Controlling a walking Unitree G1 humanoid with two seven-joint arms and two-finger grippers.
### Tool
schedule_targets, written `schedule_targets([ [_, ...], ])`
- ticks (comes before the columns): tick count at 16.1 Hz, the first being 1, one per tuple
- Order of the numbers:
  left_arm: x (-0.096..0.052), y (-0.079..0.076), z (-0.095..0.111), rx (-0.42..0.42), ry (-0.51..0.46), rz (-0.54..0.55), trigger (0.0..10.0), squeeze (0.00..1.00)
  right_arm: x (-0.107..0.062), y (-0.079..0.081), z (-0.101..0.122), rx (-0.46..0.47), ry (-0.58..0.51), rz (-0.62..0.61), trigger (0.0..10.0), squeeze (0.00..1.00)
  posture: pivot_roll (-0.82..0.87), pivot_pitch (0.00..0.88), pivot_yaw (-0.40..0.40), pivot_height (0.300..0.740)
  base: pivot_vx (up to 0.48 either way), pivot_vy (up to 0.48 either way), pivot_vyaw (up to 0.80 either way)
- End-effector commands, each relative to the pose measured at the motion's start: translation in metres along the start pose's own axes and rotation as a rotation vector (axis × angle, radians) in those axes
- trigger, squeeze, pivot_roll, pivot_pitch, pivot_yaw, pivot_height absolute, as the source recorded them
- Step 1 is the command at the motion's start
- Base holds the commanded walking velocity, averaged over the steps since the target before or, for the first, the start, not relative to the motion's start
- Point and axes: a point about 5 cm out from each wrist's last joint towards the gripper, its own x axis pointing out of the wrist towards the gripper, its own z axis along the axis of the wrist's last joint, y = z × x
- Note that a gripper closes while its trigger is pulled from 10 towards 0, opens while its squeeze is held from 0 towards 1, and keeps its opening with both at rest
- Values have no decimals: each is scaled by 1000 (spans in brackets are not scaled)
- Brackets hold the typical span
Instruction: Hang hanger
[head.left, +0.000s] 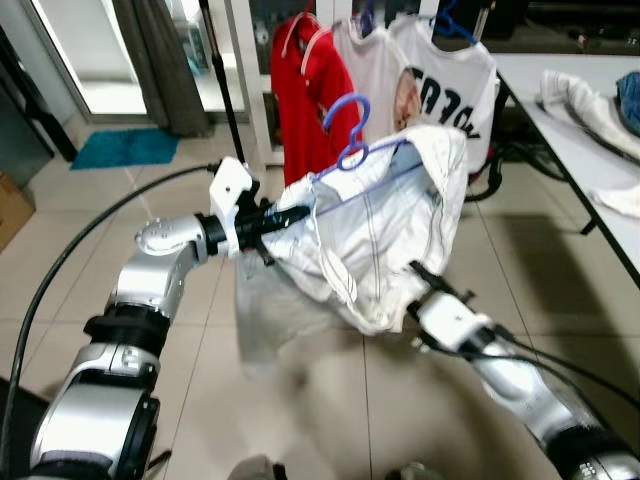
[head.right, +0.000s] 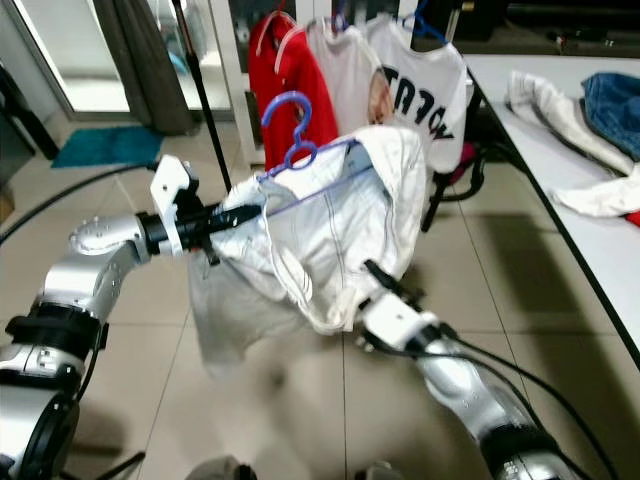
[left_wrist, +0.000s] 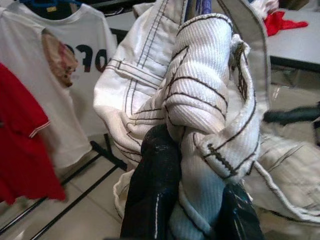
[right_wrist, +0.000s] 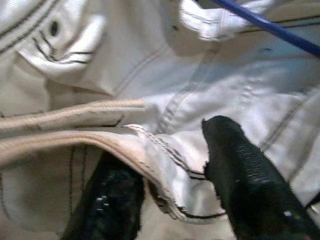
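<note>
Left claw (left_wrist: 192, 210) clamped on white trousers (head.left: 385, 225) draped over blue hanger (head.left: 350, 125); right claw (right_wrist: 172, 187) open around trousers' edge, both midair near rack.

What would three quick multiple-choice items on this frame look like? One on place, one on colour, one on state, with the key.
1. Where is the rack of hung shirts?
A. Beyond the held garment, ahead of the robot
B. On the table
C. Behind the left arm

2. What colour is the hanger in the white garment?
A. Red
B. Blue
C. Black

3. How does the left gripper stand?
A. Open, clear of the cloth
B. Shut on bunched white cloth
C. Shut on the hanger's hook

Key:
1 A: the red shirt and the printed white shirt hang beyond the white garment, while the table stands off to the right.
2 B: the hanger pokes up blue from the garment's top.
3 B: the left gripper has its black fingers closed around a wad of the cloth; the right gripper stands open at the cloth lower down.
</note>
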Motion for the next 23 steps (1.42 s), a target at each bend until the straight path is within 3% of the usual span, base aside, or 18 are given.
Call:
schedule_targets([
  [1,-2,4,7,59,-10,12,0,0,-3,-12,4,15,-22,-54,10000,1000,-14,0,56,740,0,0,0],
  [2,-2,3,3,73,6,14,0,0,-11,-24,8,55,-34,-123,10000,1000,-18,0,59,740,0,0,0],
  [5,-1,3,-4,103,49,28,0,0,-20,-33,14,52,-74,-151,10000,1000,-21,0,59,740,0,0,0],
  [8,0,7,-5,96,37,70,0,0,-37,-19,2,-37,5,2,10000,1000,-26,0,54,740,0,0,0],
  [10,0,9,-3,108,29,77,0,0,-50,-11,-18,-136,150,122,10000,1000,-28,0,51,740,0,0,0],
  [15,-1,12,-2,158,47,91,0,0,-65,-16,-31,-234,206,159,10000,1000,-27,0,47,740,0,0,0],
  [17,0,11,-2,197,69,72,0,0,-63,-30,-31,-109,227,12,10000,1000,-29,0,49,740,0,0,0],
  [19,1,10,-3,207,69,55,0,0,-47,-42,-22,68,200,-88,10000,1000,-35,0,56,740,0,0,0],
  [21,4,3,-7,220,62,18,0,0,-7,-37,8,286,121,-45,10000,1000,-35,0,58,740,0,0,0],
  [22,4,0,-8,226,62,4,0,0,5,-35,17,308,114,-24,10000,0,-33,0,59,740,0,0,0],
  [23,3,-2,-10,233,66,-7,0,0,13,-36,22,301,113,-17,10000,0,-33,0,59,740,0,0,0],
])
